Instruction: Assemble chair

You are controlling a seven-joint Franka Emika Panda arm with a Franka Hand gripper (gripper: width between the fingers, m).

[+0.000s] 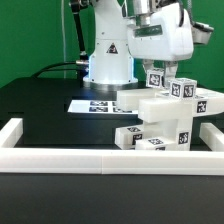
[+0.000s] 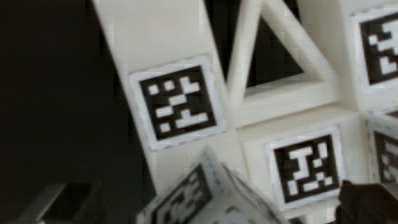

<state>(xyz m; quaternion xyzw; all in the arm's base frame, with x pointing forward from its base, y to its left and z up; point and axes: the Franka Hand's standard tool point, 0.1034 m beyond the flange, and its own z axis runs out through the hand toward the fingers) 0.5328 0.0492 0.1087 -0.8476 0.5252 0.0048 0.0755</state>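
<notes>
The chair parts are matte white blocks with black-and-white tags, stacked together at the exterior view's right [image 1: 160,115]. A flat slab [image 1: 140,100] lies on top of lower blocks, and tagged posts [image 1: 185,90] stand above it. My gripper [image 1: 156,68] hangs right over the top tagged post [image 1: 157,79]. In the wrist view, the tagged end of that post [image 2: 214,195] sits between my fingers with a gap on each side. Behind it are a tagged upright [image 2: 178,100] and a barred frame piece [image 2: 267,50]. The gripper [image 2: 222,208] looks open.
A long low white border frame [image 1: 100,160] runs along the front and up both sides. The marker board [image 1: 95,105] lies flat on the black table in front of the arm's white base [image 1: 105,60].
</notes>
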